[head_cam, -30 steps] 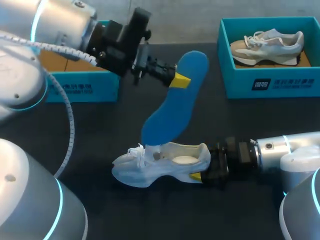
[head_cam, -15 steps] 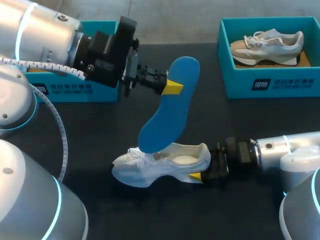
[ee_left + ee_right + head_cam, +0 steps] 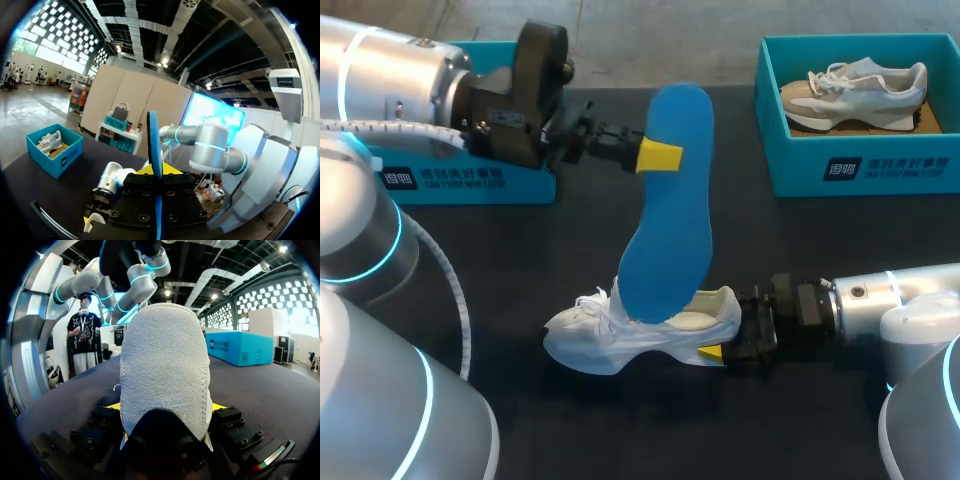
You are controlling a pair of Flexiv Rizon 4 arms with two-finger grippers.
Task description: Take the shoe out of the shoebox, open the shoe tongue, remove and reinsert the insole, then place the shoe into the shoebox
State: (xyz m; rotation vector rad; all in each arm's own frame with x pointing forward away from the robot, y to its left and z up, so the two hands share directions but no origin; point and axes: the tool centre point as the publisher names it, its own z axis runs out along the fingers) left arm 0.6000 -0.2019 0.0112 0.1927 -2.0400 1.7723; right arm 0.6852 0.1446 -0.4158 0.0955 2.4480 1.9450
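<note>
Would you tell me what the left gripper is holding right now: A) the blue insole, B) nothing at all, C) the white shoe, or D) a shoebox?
A: the left gripper is shut on the blue insole near its upper end. The white shoe lies on the table, held at the heel by the right gripper.

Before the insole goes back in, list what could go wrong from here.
The long blue foam insole is pinched only near its upper end by the left fingers, its lower tip at the opening of the white fabric sneaker: pushed down, it may buckle or snag on the tongue. The right fingers grip only the heel, so the sneaker could tip or twist.
</note>
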